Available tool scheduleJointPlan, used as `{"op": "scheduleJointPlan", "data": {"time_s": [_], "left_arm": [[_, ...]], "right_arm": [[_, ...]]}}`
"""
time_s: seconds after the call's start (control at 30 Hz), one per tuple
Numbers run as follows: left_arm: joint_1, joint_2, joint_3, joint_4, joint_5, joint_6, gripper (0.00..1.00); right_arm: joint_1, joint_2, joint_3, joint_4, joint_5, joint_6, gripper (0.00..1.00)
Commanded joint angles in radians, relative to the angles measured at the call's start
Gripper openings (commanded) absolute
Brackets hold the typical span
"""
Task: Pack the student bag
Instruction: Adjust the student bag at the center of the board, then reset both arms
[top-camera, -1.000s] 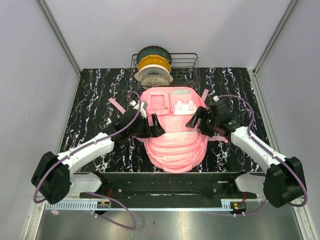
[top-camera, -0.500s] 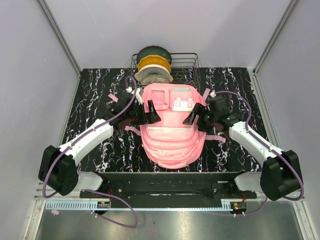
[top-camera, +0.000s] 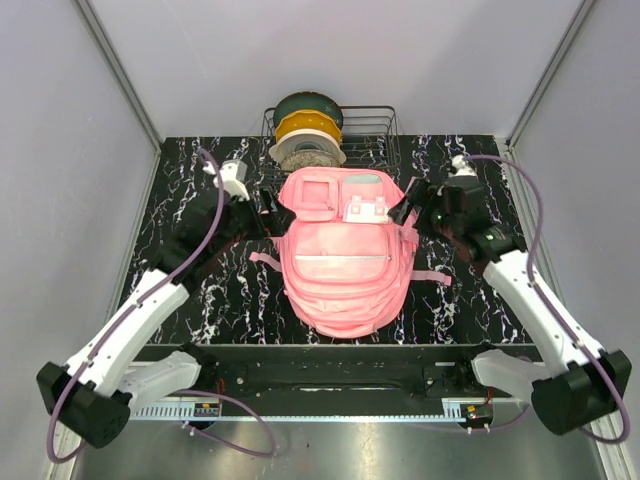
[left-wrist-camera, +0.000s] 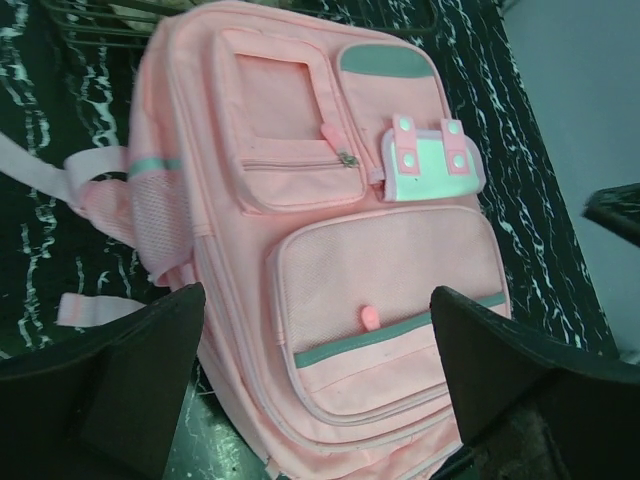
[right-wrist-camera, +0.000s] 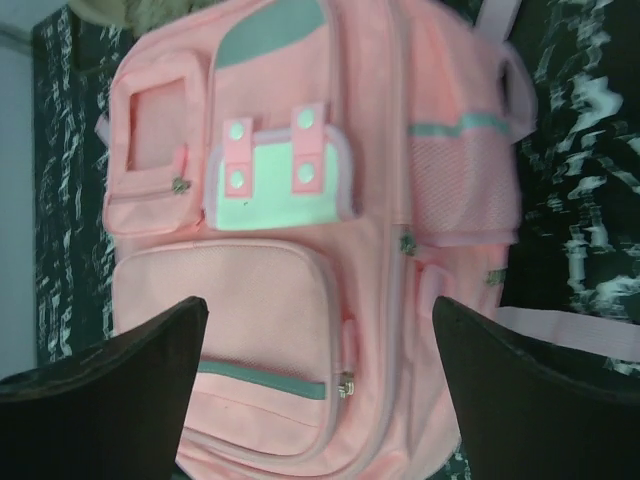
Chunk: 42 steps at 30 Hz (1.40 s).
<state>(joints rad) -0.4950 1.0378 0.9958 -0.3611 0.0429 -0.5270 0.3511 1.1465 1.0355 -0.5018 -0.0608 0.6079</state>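
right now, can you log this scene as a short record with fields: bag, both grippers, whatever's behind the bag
bag: large soft pink backpack, lying flat on the black marbled table, front side up, top end toward the far edge
bag state: visible front zips look shut
left gripper: open, holding nothing, at the bag's upper left corner
right gripper: open, holding nothing, at the bag's upper right corner
behind bag: wire basket holding stacked round dishes
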Motion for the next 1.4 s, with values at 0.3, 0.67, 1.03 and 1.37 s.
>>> {"op": "scheduleJointPlan", "data": {"time_s": [0.3, 0.67, 1.03, 1.37], "left_arm": [[0.171, -0.145, -0.177, 0.05, -0.108, 0.105, 0.99], [0.296, -0.081, -0.253, 0.002, -0.103, 0.048, 0.99], [0.294, -0.153, -0.263, -0.039, -0.238, 0.002, 0.99], [0.294, -0.214, -0.299, -0.012, -0.241, 0.004, 0.99]], "right_arm": [[-0.191, -0.068, 0.084, -0.109, 0.273, -0.119, 0.99], [-0.385, 0.085, 0.006, 0.041, -0.223, 0.003, 1.0], [-0.383, -0.076, -0.165, 0.137, 0.177, -0.074, 1.0], [-0.383, -0.189, -0.46, 0.615, 0.361, -0.304, 1.0]]}}
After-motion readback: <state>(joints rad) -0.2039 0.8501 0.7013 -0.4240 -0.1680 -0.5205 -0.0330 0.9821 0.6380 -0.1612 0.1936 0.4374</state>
